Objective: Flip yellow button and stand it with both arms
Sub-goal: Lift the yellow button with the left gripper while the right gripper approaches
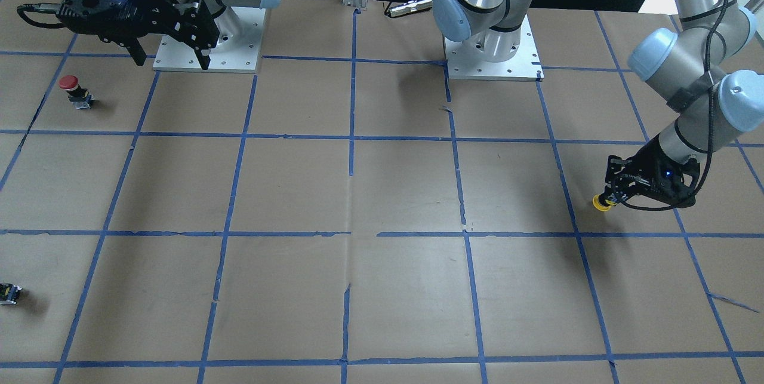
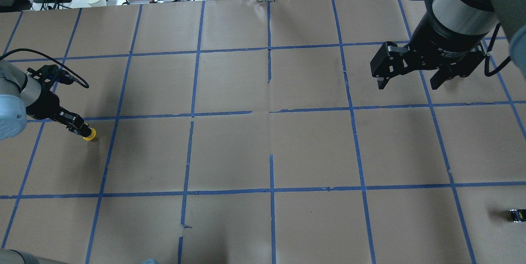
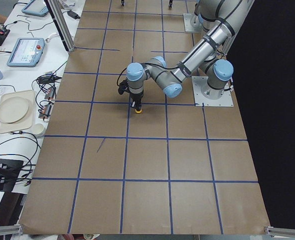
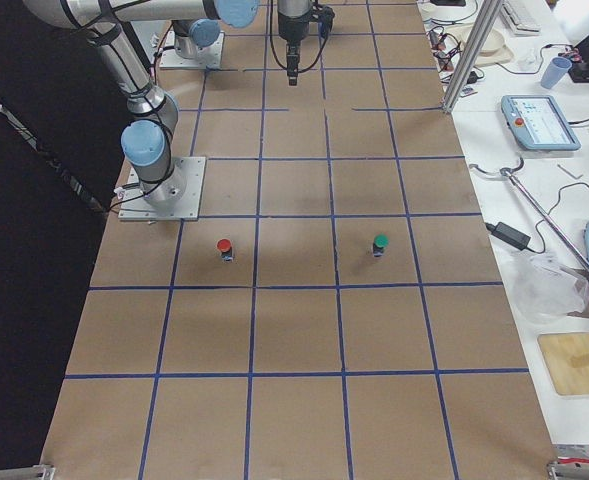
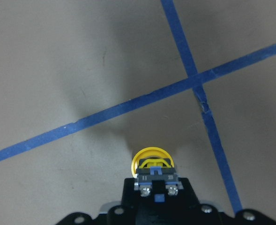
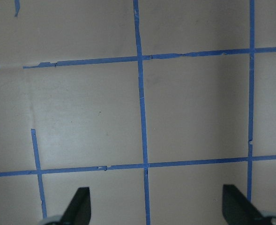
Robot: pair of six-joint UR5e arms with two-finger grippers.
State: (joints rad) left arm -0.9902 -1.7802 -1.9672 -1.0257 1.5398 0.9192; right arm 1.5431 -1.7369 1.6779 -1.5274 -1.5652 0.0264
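Over taped table (image 2: 312,149): parks right gripper (image 2: 407,81) high, fingers wide apart, likely awaiting handover. Clamps left gripper (image 2: 76,126) on button (image 2: 89,134) body near left edge, cap aimed down at paper (contact unclear), probably leaving cap free for regrasp.

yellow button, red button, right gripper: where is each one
yellow button (image 1: 602,203), exterior front-facing view, on its yellow cap.
red button (image 1: 68,81), exterior front-facing view, on its red cap.
right gripper (image 2: 407,86), overhead exterior view, midway between its open fingers.
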